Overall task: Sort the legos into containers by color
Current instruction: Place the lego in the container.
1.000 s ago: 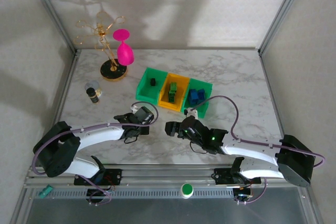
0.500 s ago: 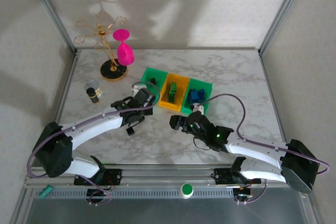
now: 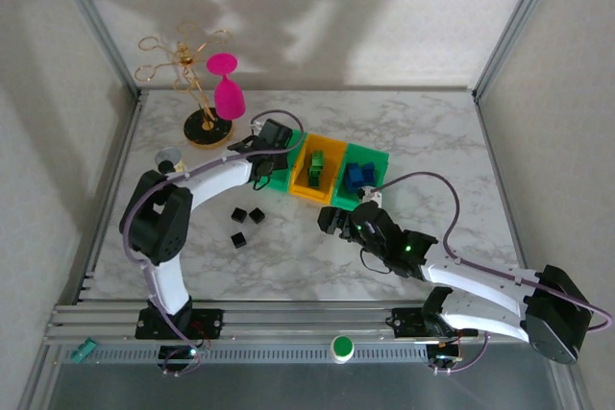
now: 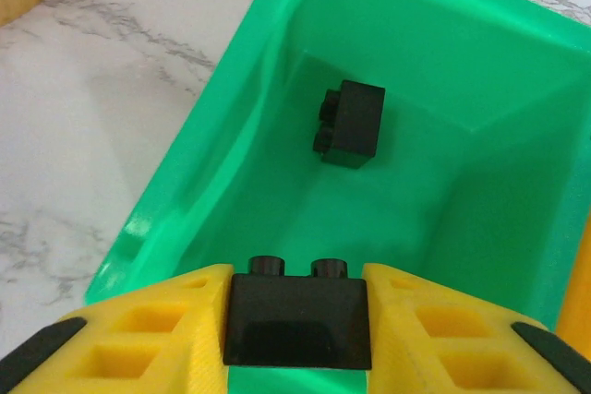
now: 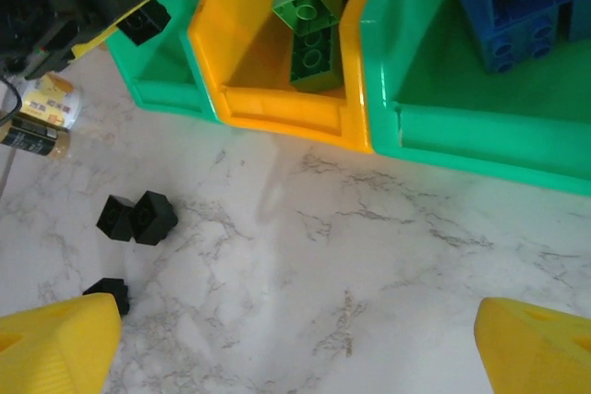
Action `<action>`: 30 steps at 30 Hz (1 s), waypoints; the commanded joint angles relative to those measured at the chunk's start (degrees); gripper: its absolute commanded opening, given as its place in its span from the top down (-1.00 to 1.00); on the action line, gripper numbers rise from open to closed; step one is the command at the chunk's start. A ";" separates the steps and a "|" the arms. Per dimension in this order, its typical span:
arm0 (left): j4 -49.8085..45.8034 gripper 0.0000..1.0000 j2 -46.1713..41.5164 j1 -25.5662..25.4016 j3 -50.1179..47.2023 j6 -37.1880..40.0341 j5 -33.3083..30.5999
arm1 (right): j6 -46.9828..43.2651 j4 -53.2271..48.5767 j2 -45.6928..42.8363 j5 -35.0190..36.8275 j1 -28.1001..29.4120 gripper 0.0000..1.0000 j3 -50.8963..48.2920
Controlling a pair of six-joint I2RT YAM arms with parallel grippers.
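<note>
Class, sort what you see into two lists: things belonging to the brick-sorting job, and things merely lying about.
Job: joined bins; loose black bricks; black brick in the left gripper; green bricks; blue bricks.

Lying about: small bottle; gold wire stand; pink glass.

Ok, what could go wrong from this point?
The left gripper holds a black brick over the left green bin, close to its rim; released here, it might clip the rim and bounce out. Three black bricks lie on the table between both arms, with the open right gripper close by, so the arms could crowd each other reaching for them.
</note>
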 commanded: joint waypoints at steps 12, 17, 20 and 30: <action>-0.82 0.10 3.31 1.24 4.68 2.47 2.59 | -0.70 -2.35 -0.89 -0.67 -1.23 -0.97 0.53; -0.78 0.09 -5.24 1.23 0.86 1.86 5.32 | -3.23 -1.94 0.46 -2.35 -1.24 -0.97 2.01; -0.94 0.09 -11.79 1.23 -4.41 0.80 5.75 | -3.91 -0.96 1.35 -3.51 -1.17 -0.97 1.74; -6.53 0.06 -34.06 0.46 -25.12 -5.45 6.09 | -6.26 5.41 5.64 -5.94 4.29 -0.97 0.25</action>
